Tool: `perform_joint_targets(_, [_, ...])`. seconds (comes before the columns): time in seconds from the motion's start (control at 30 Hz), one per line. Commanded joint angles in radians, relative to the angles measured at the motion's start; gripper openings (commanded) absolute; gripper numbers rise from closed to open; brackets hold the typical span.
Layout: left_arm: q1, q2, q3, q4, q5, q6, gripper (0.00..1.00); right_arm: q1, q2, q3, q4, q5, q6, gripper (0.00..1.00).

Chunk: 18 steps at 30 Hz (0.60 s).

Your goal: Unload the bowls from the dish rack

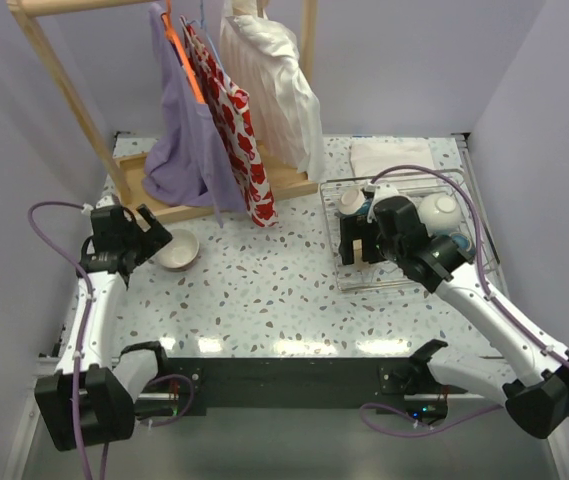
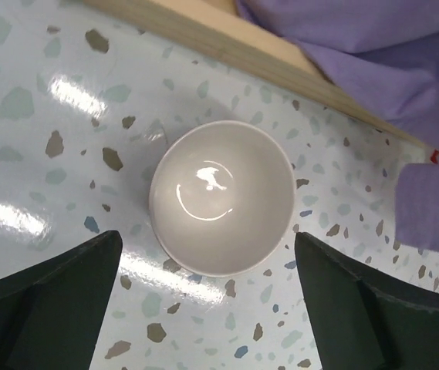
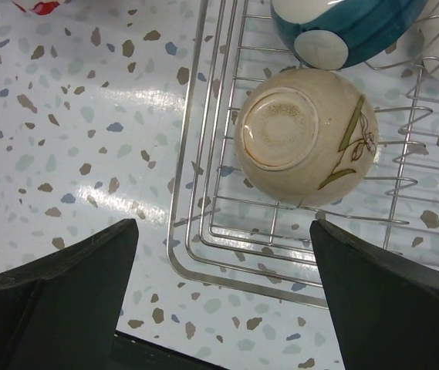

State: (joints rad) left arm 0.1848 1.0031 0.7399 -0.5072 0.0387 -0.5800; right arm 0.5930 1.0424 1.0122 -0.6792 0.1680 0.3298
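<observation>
1 bowl sits on the table left of the dish rack, which holds other bowls.

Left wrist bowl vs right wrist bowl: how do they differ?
The white bowl sits upright, opening up; the beige bowl shows its foot ring, tipped over. The white bowl is on the table; the beige bowl is in the rack. The white bowl is plain; the beige bowl has a painted sprig. Both are round, neither gripped.

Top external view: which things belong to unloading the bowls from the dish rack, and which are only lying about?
Job: silver wire dish rack; beige bowl with a green leaf, teal-blue bowl and white bowl in it; cream ceramic bowl on the table.
Lying about: wooden clothes rail, lilac garment, red floral garment, white padded garment, folded white cloth.
</observation>
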Motion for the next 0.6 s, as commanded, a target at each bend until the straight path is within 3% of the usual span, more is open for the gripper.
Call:
perform_joint_targets(0.0, [-0.066, -0.081, -0.014, 0.093, 0.078, 0.165, 1.0, -0.048, 0.022, 0.074, -0.04, 0.047, 0.023, 0.99])
perform_joint_targets(0.17, [-0.209, -0.156, -0.025, 0.133, 0.081, 0.267, 1.0, -0.244, 0.042, 0.063, -0.039, -0.122, 0.063, 0.99])
perform_joint_targets(0.3, [-0.303, -0.254, -0.078, 0.174, 0.157, 0.316, 1.0, -0.332, 0.053, 0.023, 0.013, -0.237, 0.106, 0.99])
perform_joint_targets(0.57, [-0.35, -0.42, -0.197, 0.276, 0.178, 0.321, 1.0, -0.499, 0.131, -0.083, 0.165, -0.447, 0.221, 0.99])
